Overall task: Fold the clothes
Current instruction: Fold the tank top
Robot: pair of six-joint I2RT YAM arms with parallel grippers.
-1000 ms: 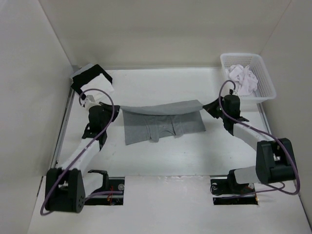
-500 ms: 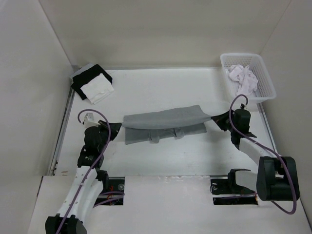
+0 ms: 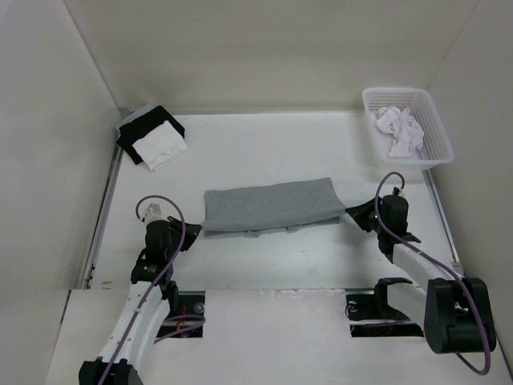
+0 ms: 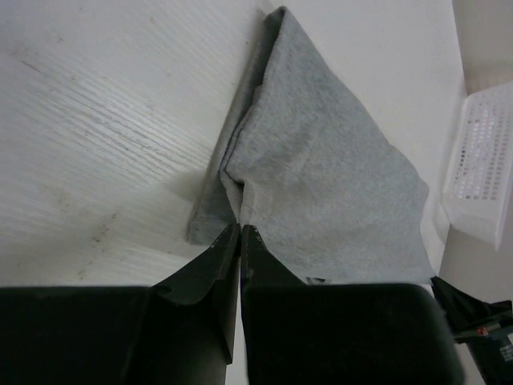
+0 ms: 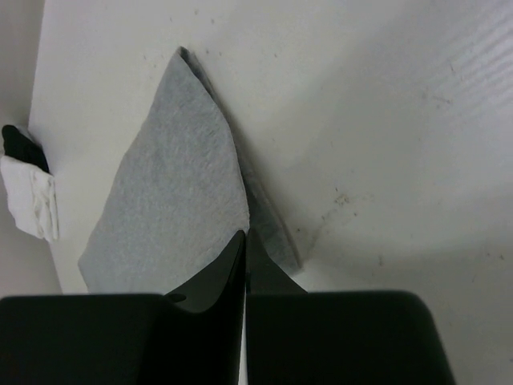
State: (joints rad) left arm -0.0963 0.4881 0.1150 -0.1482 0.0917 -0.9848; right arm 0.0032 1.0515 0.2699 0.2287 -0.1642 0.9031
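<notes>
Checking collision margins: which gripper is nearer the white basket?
Right. The right gripper pinches the grey shirt at its corner on the basket side; the left gripper holds the opposite corner, farther away.

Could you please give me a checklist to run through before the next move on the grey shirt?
1. Grip of the left gripper on one near corner of the shirt: ok, shut on it.
2. Grip of the right gripper on the other near corner: ok, shut on it.
3. Top layer lying smooth over the lower one: ok in the top view.
4. Near edges matched: not ok, a strip of the lower layer sticks out.
5. The basket and the stack of cloth apart from the shirt: ok.
6. Held corners down on the table: cannot tell.
</notes>
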